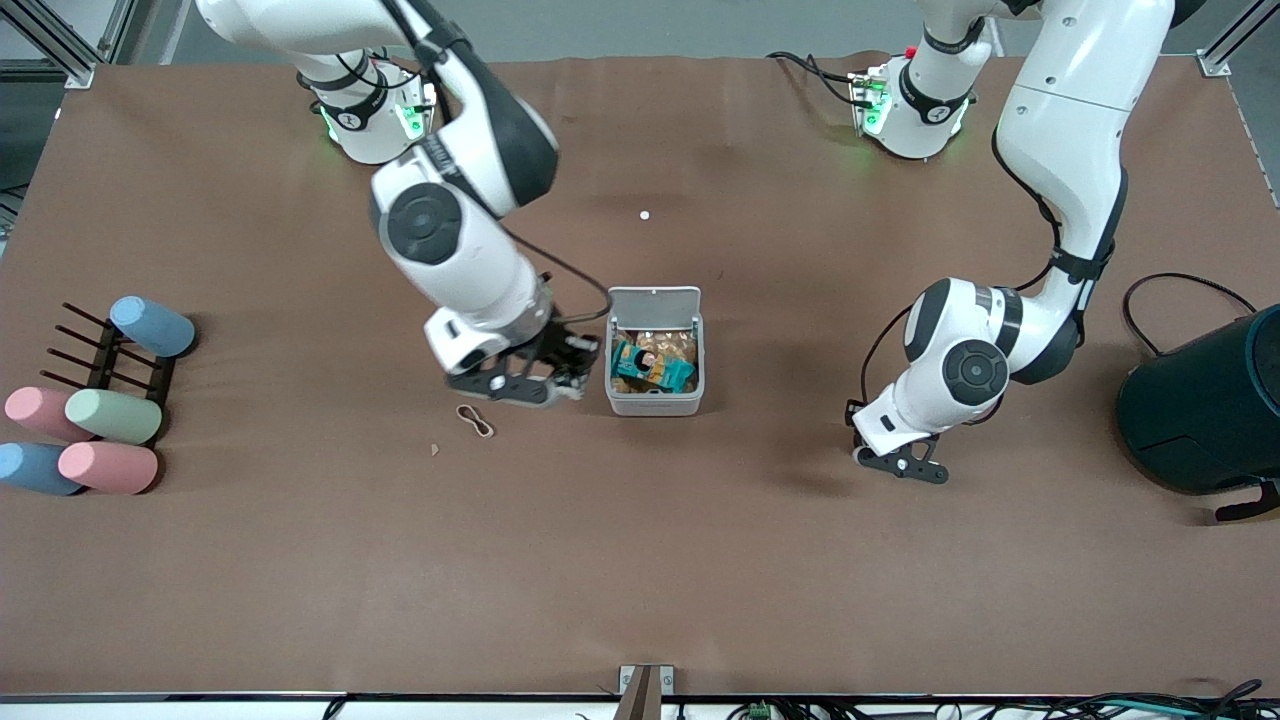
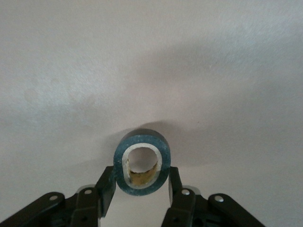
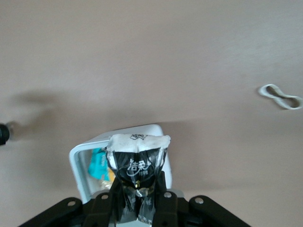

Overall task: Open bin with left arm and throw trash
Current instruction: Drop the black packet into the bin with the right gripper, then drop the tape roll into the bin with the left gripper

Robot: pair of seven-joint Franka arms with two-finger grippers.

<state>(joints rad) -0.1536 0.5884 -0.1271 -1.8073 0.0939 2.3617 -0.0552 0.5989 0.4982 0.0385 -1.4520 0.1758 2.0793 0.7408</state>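
Brown table: right claw (image 1: 570, 385) w/ wrapper (image 3: 137, 177) beside open bin (image 1: 654, 402); left claw (image 2: 139, 191) closing on tape roll (image 2: 142, 163).

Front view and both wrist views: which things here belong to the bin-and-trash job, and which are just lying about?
Job:
bin, lid open
black wrapper in the right gripper, beside the bin
tape roll between the left gripper's fingers
rubber band on the table

Lying about:
pastel cylinders by a black rack
dark drum
white dot
tan scrap

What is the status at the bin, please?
Left gripper closing on tape roll, over bare table. Right gripper shut on black wrapper, beside open bin. Rubber band on table.
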